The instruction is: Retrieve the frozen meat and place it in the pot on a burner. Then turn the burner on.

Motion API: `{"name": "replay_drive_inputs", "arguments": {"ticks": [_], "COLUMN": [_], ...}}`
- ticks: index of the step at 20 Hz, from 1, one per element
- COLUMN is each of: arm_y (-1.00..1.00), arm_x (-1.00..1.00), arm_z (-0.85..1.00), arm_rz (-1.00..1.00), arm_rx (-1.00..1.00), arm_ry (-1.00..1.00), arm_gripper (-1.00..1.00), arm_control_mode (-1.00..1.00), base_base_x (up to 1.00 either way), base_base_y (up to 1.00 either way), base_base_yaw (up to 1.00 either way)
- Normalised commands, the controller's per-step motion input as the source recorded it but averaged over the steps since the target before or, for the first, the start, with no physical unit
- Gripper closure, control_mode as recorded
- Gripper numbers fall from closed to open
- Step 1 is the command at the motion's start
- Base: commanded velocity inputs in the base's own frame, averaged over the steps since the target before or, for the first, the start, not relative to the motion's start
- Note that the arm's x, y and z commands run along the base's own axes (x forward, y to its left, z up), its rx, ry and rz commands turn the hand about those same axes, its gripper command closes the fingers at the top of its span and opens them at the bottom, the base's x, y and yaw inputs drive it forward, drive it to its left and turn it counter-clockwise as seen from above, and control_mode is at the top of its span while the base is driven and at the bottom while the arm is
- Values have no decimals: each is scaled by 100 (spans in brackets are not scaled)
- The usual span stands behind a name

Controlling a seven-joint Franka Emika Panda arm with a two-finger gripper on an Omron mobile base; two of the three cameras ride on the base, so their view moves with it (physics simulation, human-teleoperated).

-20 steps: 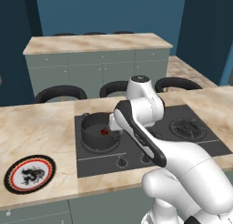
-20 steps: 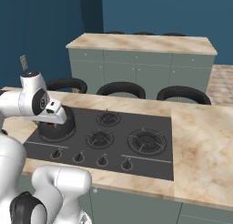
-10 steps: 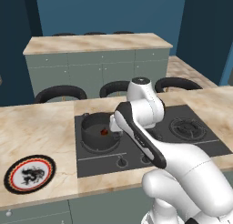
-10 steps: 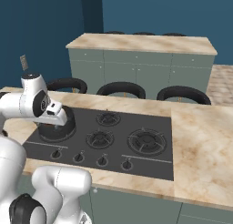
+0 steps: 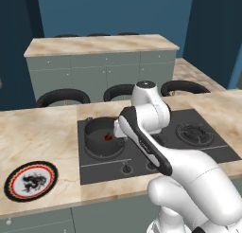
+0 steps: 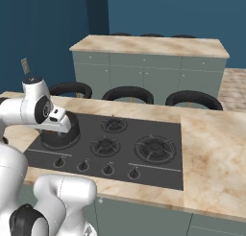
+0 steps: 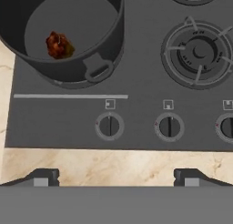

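With the meat [image 7: 58, 45] in the pot [image 7: 98, 43], centre your wide-open, empty gripper [image 7: 116, 177] on the leftmost knob [image 7: 109, 126]; then close squarely.

Pot [image 7: 68, 59]: dark grey, wide, low, upright, thin rim, small loop handle on near side; sits upper left of hand view on the black cooktop, above the knob row. In left base view the pot [image 5: 97, 142] is left of centre. Frozen meat [image 7: 58, 45]: small reddish-brown chunk w/ orange tint, irregular, lying on pot floor, toward its left side; also seen as a red speck [image 5: 108, 137] inside the pot.
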Motion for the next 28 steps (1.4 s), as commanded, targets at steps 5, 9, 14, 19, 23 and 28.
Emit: {"name": "replay_drive_inputs", "arguments": {"ticks": [5,9,14,19,23,28], "arm_y": [0,0,4,3,1,2], "arm_x": [0,0,0,-8,-4,0], "arm_z": [-4,-27,-24,-30,-42,-29], "arm_rz": [0,0,0,0,0,0], "arm_rx": [-1,0,0,1,0,-3], "arm_ry": [0,2,2,8,2,-10], "arm_gripper": [-100,-100,-100,-100,-100,-100], "arm_control_mode": [-100,-100,-100,-100,-100,-100], "base_base_x": [0,0,0,0,0,0], "base_base_y": [0,0,0,0,0,0], "base_base_yaw": [0,0,0,0,0,0]}}
